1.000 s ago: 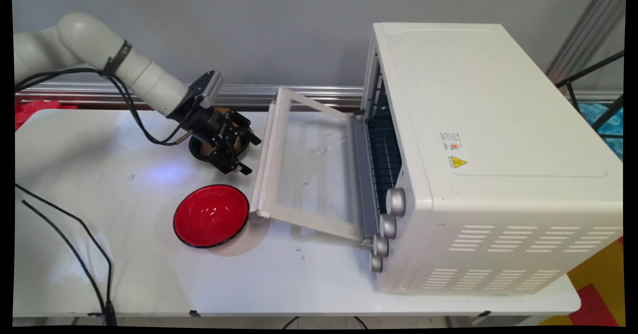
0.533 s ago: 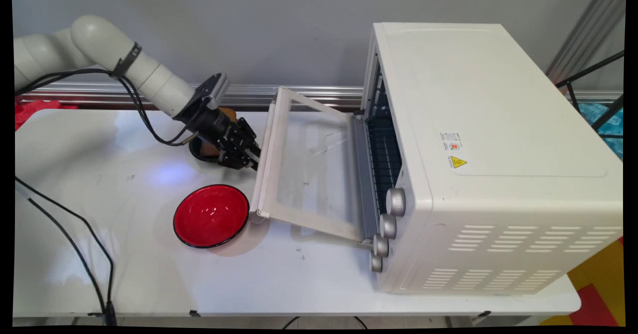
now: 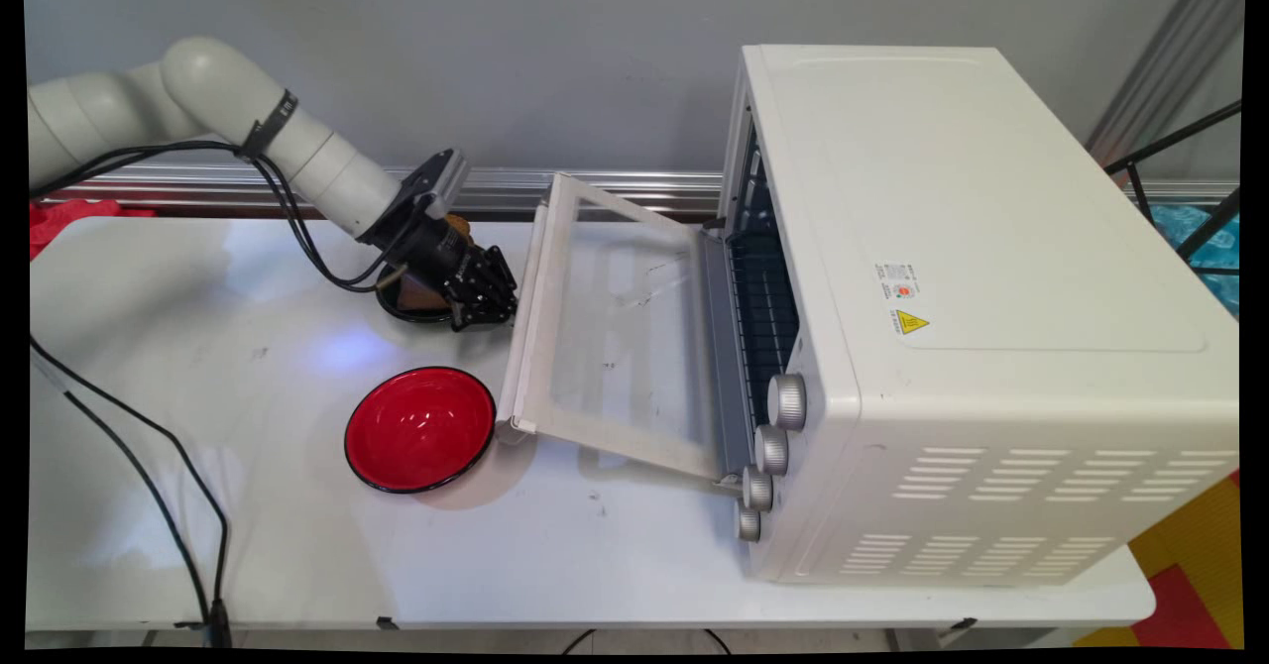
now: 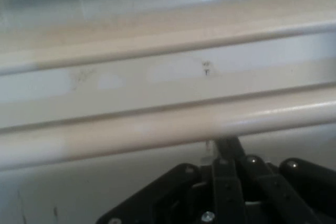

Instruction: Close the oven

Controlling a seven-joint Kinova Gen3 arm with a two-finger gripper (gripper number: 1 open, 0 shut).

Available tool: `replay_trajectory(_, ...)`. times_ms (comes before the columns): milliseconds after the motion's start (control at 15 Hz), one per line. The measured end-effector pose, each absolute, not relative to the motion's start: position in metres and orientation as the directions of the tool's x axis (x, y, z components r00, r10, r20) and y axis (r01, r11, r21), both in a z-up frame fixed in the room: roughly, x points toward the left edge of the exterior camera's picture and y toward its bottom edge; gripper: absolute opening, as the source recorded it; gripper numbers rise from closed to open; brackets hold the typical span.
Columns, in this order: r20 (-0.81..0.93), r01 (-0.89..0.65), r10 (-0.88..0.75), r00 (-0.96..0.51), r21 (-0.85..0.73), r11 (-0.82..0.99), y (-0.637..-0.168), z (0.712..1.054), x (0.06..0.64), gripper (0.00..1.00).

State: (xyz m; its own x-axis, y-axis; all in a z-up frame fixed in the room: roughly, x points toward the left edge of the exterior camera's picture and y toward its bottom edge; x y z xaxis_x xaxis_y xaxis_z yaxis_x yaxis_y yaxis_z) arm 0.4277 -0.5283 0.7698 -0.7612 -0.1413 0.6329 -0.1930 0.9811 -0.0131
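Claw (image 3: 493,309) low, fingers together

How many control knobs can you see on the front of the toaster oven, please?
4, in a column beside the open door on the oven: top knob, second, third, bottom. None seems hidden.

Bright even light; hand view softly blurred.

I see a white toaster oven (image 3: 981,297) on the white table (image 3: 297,545), its glass door (image 3: 615,337) dropped open, a red bowl (image 3: 419,429) just beside the door's handle (image 4: 157,124).
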Motion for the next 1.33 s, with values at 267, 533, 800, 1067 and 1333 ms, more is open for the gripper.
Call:
replay_trajectory(267,0.658,-0.203,-0.157,-0.736,0.006,0.979,-0.530,0.776,0.424,0.00)
replay_trajectory(533,0.686,-0.222,-0.176,-0.706,0.021,0.975,-0.528,0.788,0.423,0.00)
replay_trajectory(800,0.720,-0.239,-0.191,-0.667,0.036,0.970,-0.527,0.804,0.417,0.00)
replay_trajectory(1067,0.756,-0.244,-0.193,-0.625,0.045,0.969,-0.531,0.823,0.404,0.00)
replay_trajectory(1333,0.789,-0.247,-0.188,-0.584,0.047,0.968,-0.536,0.839,0.389,0.00)
